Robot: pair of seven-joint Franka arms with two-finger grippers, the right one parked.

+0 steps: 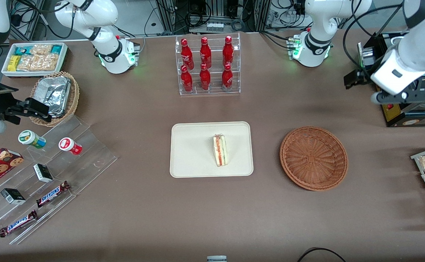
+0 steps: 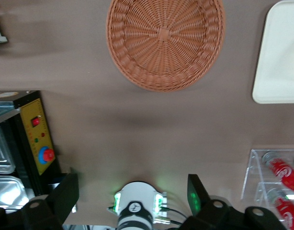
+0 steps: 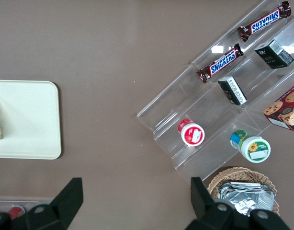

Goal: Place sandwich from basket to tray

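End effector [image 2: 130, 194] open, raised, sandwich [image 1: 220, 150] on tray [image 1: 190, 153]

The hand [image 1: 358, 85] hangs wide open, high over the working arm's end of the surface [image 1: 263, 218]. Bare surface separates basket [image 1: 313, 158] from tray [image 1: 211, 149]. A bottle rack [image 1: 208, 65] stands toward the surface's back edge, a control box [image 1: 412, 109] beside the hand.

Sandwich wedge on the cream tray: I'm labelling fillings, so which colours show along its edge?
Red, white and green layers on the sandwich, clearest in the front view.
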